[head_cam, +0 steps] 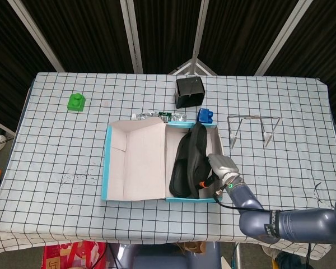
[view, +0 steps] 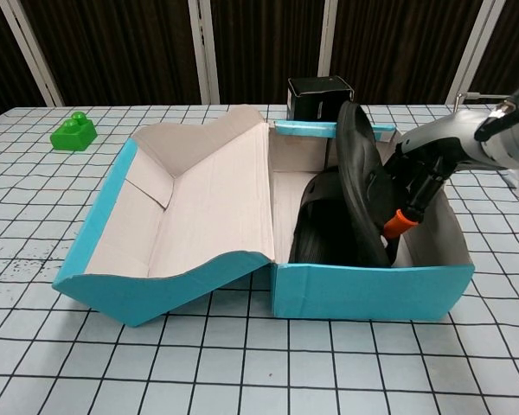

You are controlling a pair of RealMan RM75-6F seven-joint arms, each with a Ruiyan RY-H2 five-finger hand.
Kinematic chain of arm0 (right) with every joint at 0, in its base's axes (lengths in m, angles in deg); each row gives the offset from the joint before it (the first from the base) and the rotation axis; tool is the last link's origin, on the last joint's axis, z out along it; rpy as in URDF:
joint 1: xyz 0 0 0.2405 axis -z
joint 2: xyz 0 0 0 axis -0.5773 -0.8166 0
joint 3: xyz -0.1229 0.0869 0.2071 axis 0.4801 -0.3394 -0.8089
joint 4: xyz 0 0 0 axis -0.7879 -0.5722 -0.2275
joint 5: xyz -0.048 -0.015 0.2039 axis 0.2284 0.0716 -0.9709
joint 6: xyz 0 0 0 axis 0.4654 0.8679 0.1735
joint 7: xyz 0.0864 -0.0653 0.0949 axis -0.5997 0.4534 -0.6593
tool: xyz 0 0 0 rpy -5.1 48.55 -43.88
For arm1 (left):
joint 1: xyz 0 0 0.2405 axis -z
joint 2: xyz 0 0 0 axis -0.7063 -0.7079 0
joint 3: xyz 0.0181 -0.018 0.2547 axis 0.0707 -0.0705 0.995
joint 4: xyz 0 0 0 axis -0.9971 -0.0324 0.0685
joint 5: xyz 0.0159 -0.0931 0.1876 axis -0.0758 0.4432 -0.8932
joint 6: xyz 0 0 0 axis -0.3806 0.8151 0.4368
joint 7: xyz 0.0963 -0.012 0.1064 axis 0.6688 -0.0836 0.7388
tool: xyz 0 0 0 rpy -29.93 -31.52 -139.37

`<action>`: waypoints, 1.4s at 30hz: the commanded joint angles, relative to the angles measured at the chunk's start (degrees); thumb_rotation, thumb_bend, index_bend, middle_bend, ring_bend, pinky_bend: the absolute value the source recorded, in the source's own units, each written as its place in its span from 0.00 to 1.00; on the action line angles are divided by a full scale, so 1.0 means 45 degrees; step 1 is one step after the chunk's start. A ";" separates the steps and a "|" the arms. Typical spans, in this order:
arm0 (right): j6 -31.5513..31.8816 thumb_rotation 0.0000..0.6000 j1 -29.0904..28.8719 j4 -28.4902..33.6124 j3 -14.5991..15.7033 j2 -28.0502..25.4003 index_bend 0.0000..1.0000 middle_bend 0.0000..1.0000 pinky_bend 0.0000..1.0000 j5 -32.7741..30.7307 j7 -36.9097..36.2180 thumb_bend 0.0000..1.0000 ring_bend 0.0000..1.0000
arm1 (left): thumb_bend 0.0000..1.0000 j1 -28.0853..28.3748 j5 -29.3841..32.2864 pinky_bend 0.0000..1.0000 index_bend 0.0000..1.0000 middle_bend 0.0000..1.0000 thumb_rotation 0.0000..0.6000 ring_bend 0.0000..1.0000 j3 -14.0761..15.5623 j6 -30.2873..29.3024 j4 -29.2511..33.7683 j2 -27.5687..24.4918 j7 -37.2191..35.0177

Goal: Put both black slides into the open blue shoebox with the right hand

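Note:
The open blue shoebox (head_cam: 193, 200) sits mid-table, its lid (head_cam: 137, 159) folded out to the left. Both black slides are inside its right half. One slide (view: 320, 229) lies low in the box. The other slide (view: 359, 186) stands on edge, nearly upright, leaning against the first. My right hand (view: 424, 173) reaches in over the right wall (view: 450, 233) and grips this upright slide, an orange fingertip (view: 396, 225) pressed to its side. In the head view the right hand (head_cam: 218, 171) sits by the slides (head_cam: 190, 162). My left hand is in neither view.
Just behind the shoebox are a black container (head_cam: 190, 91), a blue block (head_cam: 205, 116) and a small bottle (head_cam: 157, 116). A metal wire rack (head_cam: 252, 129) stands to the right. A green block (head_cam: 76, 101) sits at the far left.

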 commanded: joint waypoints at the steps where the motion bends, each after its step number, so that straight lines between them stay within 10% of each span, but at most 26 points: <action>1: 0.0030 1.00 0.0049 0.0023 -0.0082 0.0011 0.53 0.49 0.16 -0.0083 0.0166 0.59 0.52 | 0.21 0.0004 0.0002 0.07 0.07 0.00 1.00 0.00 0.0001 0.0009 0.0005 0.0002 0.0010; 42: 0.0947 1.00 0.0697 0.1152 -0.2207 -0.1717 0.55 0.49 0.16 -0.0690 0.1203 0.59 0.52 | 0.21 0.0044 0.0011 0.07 0.07 0.00 1.00 0.00 0.0026 0.0078 0.0006 0.0060 0.0261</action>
